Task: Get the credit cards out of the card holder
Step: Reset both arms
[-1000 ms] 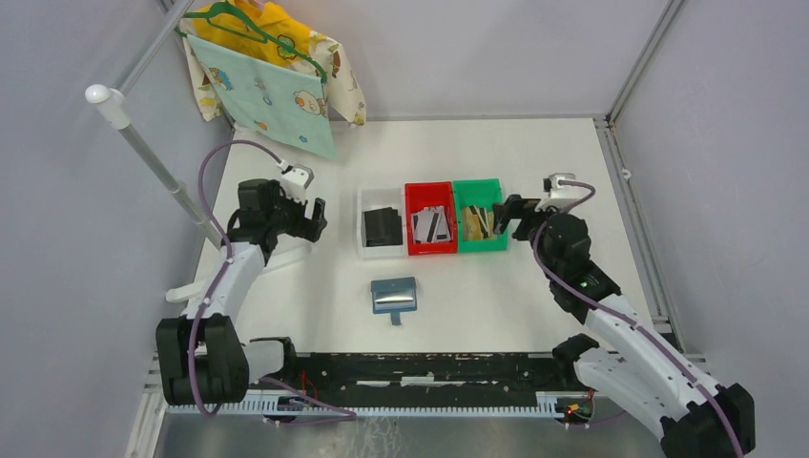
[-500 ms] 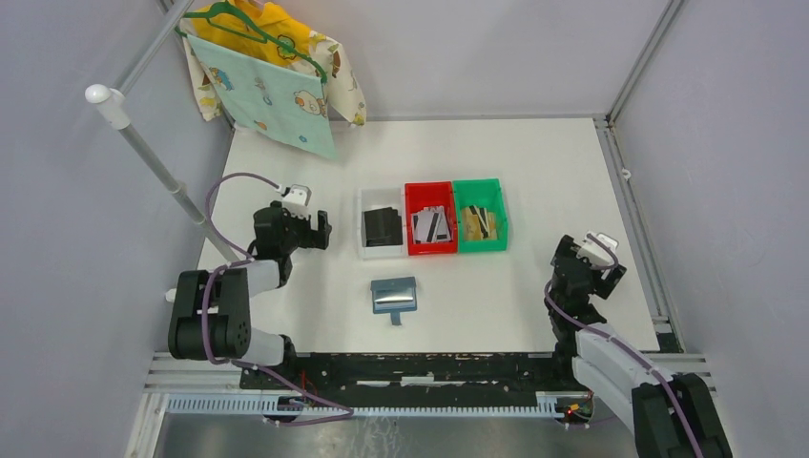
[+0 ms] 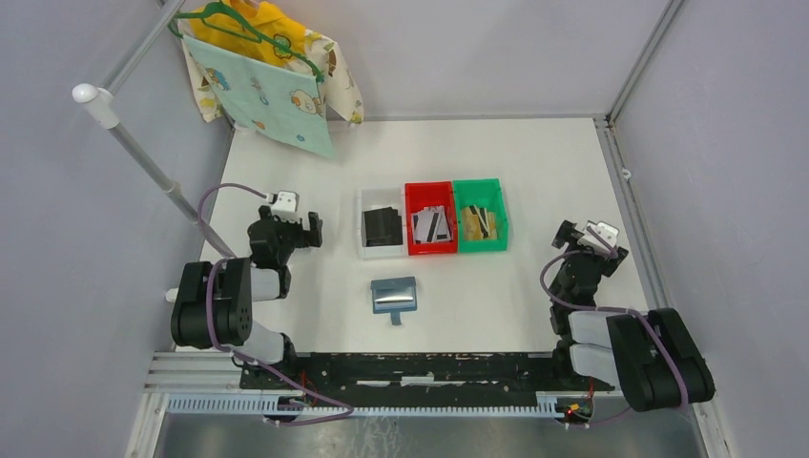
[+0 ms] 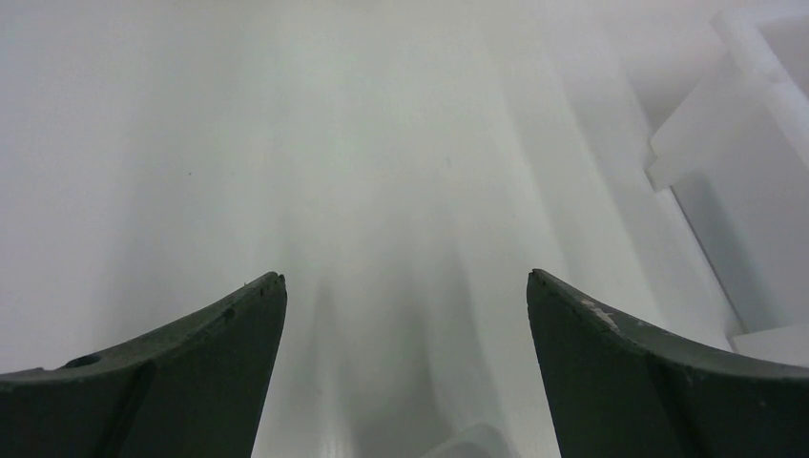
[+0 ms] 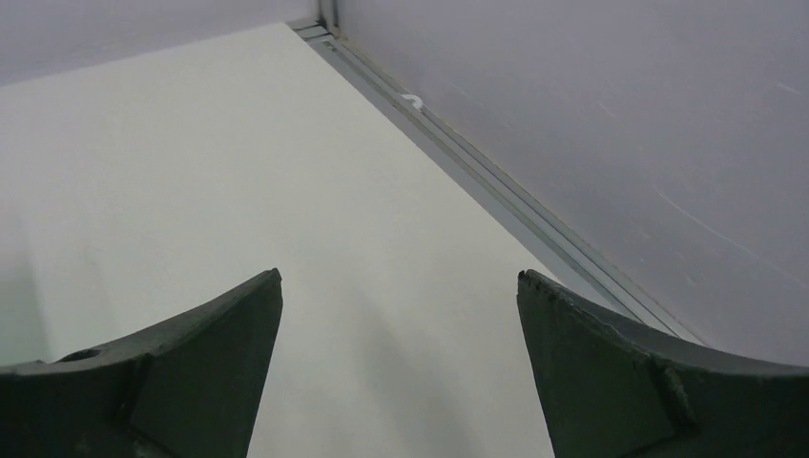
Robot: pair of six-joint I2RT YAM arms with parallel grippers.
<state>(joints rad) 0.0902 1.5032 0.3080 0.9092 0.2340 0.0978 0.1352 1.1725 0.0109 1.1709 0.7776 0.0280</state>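
The slate-blue card holder lies flat on the white table, its strap tab pointing toward the near edge. Credit cards lie in three bins behind it: black ones in the white bin, white-grey ones in the red bin, gold-tan ones in the green bin. My left gripper hangs open and empty low over the table, left of the white bin. Over at the table's right side my right gripper is open and empty too. Both are well away from the card holder.
The white bin, red bin and green bin stand side by side mid-table; the white bin's wall shows in the left wrist view. Patterned cloths on hangers hang from a rail at the back left. A metal edge rail borders the table's right side.
The right arm has folded back toward its base. The right gripper pulled away from the green bin to the table's right side. The left gripper sank a little and stayed left of the white bin.
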